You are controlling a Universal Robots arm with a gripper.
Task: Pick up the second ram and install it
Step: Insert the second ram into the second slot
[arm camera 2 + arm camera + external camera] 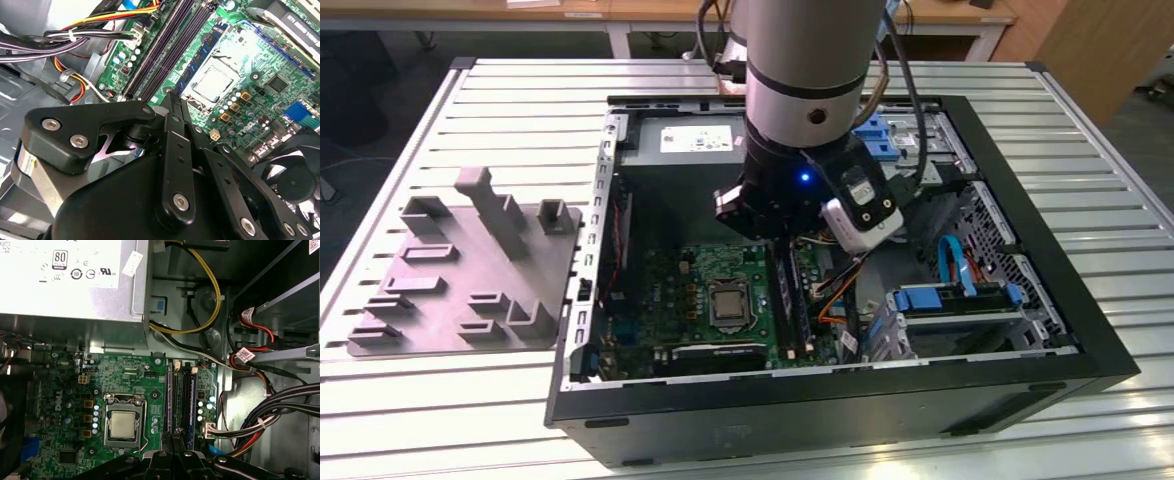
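Here, the open computer case (854, 410) lies toward the near edge of the slatted surface (520, 100). A grey holder (467, 270) sits beside it, at the edge on the exterior view's left. The hand (169, 97) is down inside the case, its fingers (172, 127) pressed together over the motherboard's (125, 375) memory slots (181, 395). A dark ram stick (783, 295) stands on edge along those slots just under the hand; whether the fingers pinch it I cannot tell.

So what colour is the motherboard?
The motherboard is green, clearest in the first wrist view.
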